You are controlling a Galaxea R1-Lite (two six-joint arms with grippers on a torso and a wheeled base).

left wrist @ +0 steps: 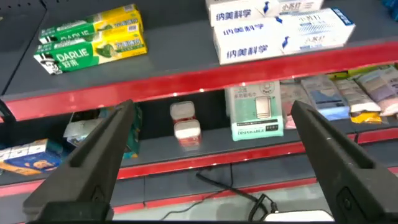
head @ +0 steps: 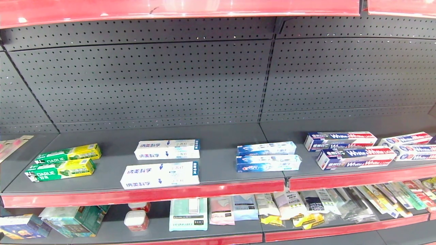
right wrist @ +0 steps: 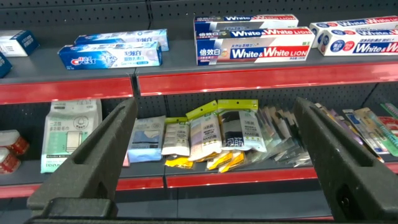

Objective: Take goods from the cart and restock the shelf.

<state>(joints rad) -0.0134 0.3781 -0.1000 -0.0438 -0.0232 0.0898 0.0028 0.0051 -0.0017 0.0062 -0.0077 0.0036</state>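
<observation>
My left gripper (left wrist: 211,109) hangs empty, jaws apart, facing the shelf (head: 218,136); on it lie green boxes (head: 64,162), white boxes (head: 163,163), blue boxes (head: 267,157), then red-and-blue boxes (head: 351,149); my right gripper (right wrist: 214,102) is likewise spread and empty; I judge I'm between picks, so next comes fetching stock from the cart.

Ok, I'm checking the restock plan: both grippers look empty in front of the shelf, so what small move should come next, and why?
Probably turn away to the cart for a box. The left gripper and right gripper both hang open and empty before the shelf, and there are bare gaps between its toothpaste boxes, so there is nothing to place yet.
</observation>
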